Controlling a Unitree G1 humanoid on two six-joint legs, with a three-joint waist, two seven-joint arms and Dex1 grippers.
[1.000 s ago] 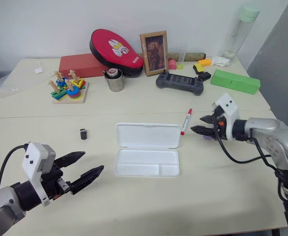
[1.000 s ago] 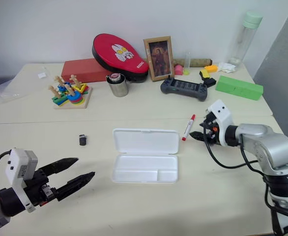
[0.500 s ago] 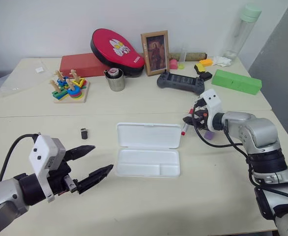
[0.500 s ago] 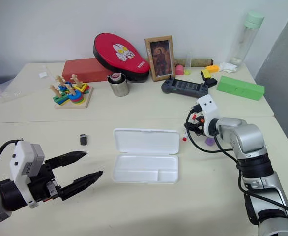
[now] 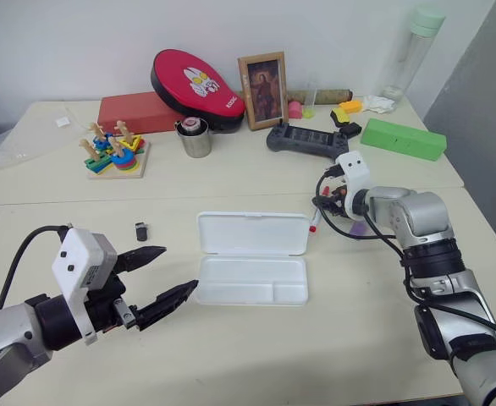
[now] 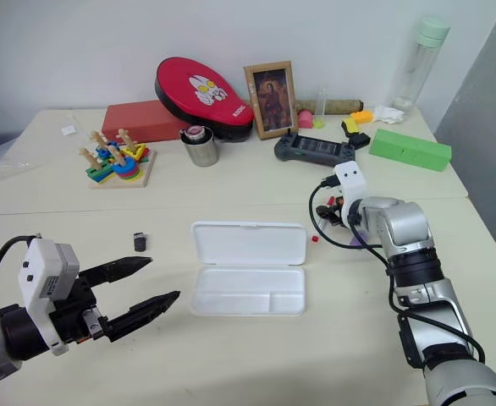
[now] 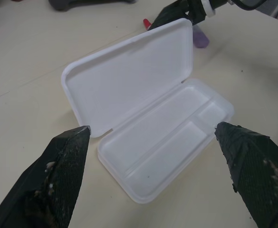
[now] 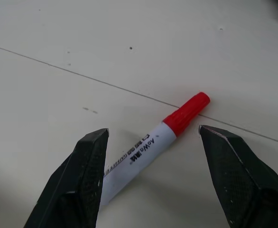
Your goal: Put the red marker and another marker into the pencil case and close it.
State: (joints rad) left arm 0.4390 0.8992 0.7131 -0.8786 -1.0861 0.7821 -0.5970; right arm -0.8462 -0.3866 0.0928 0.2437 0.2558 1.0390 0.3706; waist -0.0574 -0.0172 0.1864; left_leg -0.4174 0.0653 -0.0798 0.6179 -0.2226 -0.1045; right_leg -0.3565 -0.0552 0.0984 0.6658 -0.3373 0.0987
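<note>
The right claw (image 8: 151, 137) stands open above the red marker (image 8: 153, 137), one black finger on each side of it, and holds nothing; I cannot tell if a finger touches the barrel. The marker is slim, with a white barrel and a ribbed red cap. It lies flat on the cream counter (image 5: 256, 355), across a thin seam line, just beside the right end of the lid of the pencil case (image 5: 252, 269). The barrel has small black print; it seems to begin with "AoWu", the rest I cannot read.

Near the right claw a small lilac marker (image 7: 199, 38) lies on the counter.

The pencil case is a flat white box with rounded corners, open, lid lying back, its tray empty with a small divider.

The left claw (image 5: 166, 276) is wide open, empty, and points at the case from the left without touching.
</note>
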